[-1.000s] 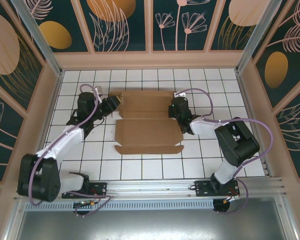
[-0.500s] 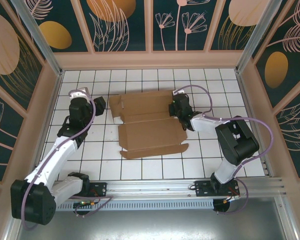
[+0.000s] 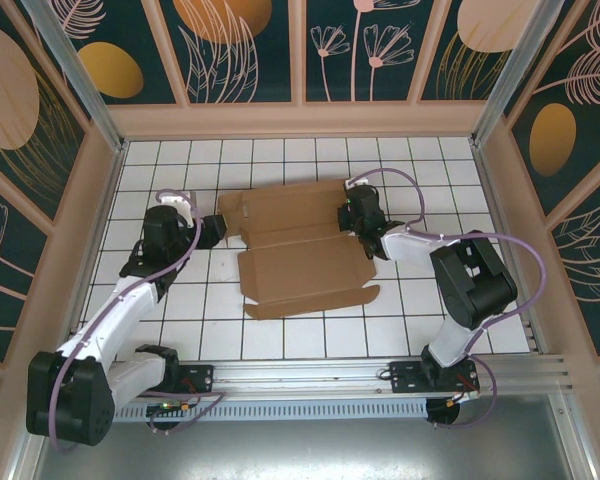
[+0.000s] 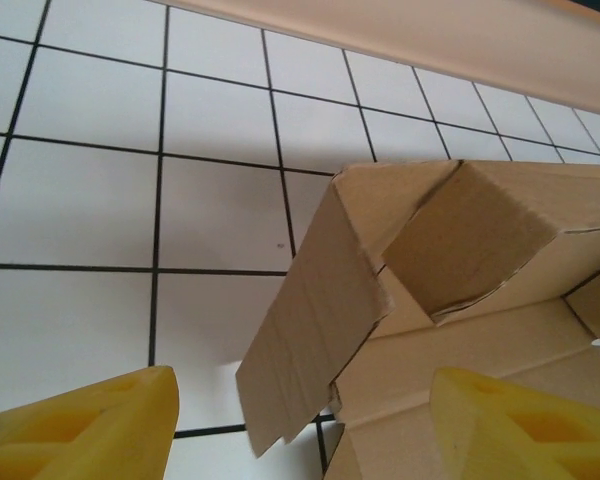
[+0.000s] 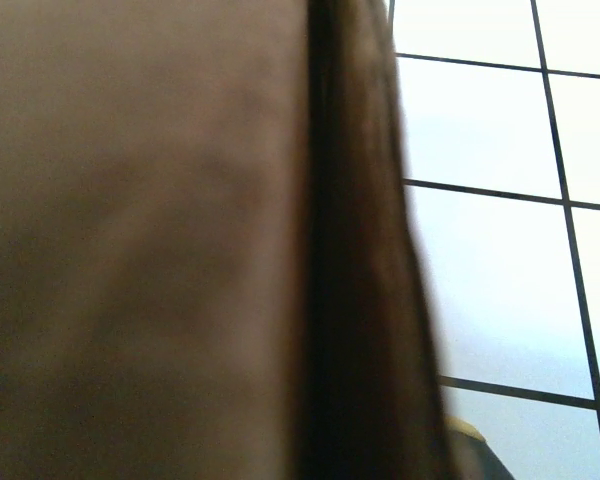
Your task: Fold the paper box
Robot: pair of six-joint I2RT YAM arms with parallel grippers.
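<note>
The paper box (image 3: 300, 260) is a brown cardboard sheet partly folded in the middle of the white tiled floor, its back half raised into low walls. My left gripper (image 3: 216, 228) is at the box's left end, open. In the left wrist view its yellow fingers (image 4: 80, 430) stand wide apart, with the upright left flap (image 4: 310, 330) just ahead of the gap and untouched. My right gripper (image 3: 352, 218) is shut on the right side wall of the box. In the right wrist view that wall (image 5: 140, 240) is pressed close against the camera, dark and blurred.
Wooden walls (image 3: 90, 200) ring the tiled floor on the left, back and right. An aluminium rail (image 3: 310, 375) with both arm bases runs along the near edge. Bare tiles lie in front of the box and on both sides of it.
My left gripper opened, let go of the box's left end, drew back left, then came back towards the flap. The box shifted slightly right.
</note>
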